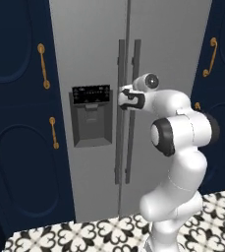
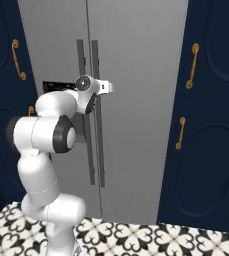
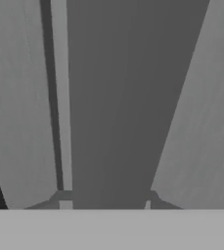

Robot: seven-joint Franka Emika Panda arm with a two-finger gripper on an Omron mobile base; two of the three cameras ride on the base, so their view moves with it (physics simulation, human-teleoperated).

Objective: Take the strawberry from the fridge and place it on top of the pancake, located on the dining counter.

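Fridge (image 1: 94,59) — closed; vertical bar handle (image 3: 106,97) runs straight ahead between gripper (image 1: 121,98) jaws, grip state indeterminable.

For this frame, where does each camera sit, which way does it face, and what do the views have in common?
Left base view: behind the arm to its left, facing the closed fridge; the arm rises at lower right, gripper at the door handles.
Right base view: behind to the right, same fridge; the arm rises at lower left.
Hand view: on the hand, close up on a dark handle bar.
Both base views share the fridge, navy cabinets and patterned floor.
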